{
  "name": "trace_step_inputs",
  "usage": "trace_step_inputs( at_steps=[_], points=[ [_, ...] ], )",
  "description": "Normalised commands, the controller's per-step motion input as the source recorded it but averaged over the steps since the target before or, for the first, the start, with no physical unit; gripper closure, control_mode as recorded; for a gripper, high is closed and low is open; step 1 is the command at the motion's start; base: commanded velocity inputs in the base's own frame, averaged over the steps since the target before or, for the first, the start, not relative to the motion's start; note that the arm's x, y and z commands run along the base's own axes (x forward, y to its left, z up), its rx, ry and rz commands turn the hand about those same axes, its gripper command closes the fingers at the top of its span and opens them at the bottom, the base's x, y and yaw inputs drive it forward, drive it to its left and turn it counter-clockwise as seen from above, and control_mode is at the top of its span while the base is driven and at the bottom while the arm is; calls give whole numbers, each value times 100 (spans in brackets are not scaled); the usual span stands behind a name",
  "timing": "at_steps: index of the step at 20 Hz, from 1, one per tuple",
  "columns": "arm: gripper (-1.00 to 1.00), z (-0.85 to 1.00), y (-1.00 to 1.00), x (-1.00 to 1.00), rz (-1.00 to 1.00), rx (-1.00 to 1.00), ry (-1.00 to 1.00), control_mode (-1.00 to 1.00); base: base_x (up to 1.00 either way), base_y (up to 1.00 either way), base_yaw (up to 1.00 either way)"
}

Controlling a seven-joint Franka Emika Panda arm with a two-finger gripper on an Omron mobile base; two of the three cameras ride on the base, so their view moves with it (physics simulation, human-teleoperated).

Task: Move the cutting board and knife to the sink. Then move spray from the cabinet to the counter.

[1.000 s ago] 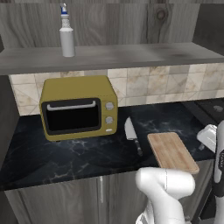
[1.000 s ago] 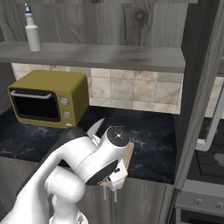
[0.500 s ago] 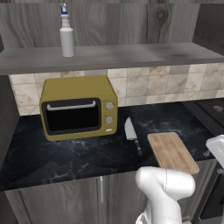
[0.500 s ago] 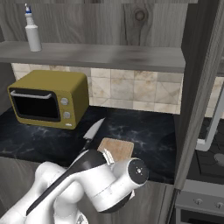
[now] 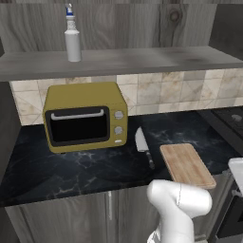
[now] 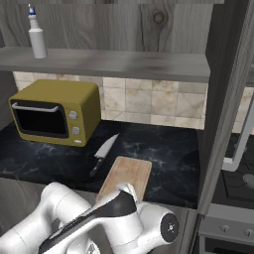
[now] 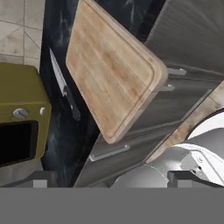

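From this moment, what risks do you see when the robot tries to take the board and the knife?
1. The board lies flat at the counter front edge, partly overhanging; a push from above may tip it off.
2. The knife lies close beside the board and near the yellow oven; reaching for one may knock the other.
3. The arm is folded low in front of the counter, so rising may bump the edge or the board.

Light-brown wooden cutting board (image 5: pixel 186 164), grey-bladed knife (image 5: pixel 142 144), black white-veined counter (image 5: pixel 85 168), yellow oven (image 5: pixel 85 116)
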Motion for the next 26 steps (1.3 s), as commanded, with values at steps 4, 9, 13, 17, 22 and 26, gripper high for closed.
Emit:
trace_step_inputs(
  at_steps=[4, 9, 13, 17, 22, 26],
  points=[
    [-100, -30, -9, 13, 0, 14, -1, -100, 0, 0, 0],
    [-100, -29, -5, 10, 0, 14, -3, -100, 0, 0, 0],
    [-100, -13, -2, 12, 0, 15, -14, -100, 0, 0, 0],
    [-100, -8, -4, 12, 0, 15, -15, -100, 0, 0, 0],
    [-100, -19, -6, 6, 0, 12, -16, -100, 0, 0, 0],
    [-100, -17, -7, 2, 0, 8, -19, -100, 0, 0, 0]
  ],
)
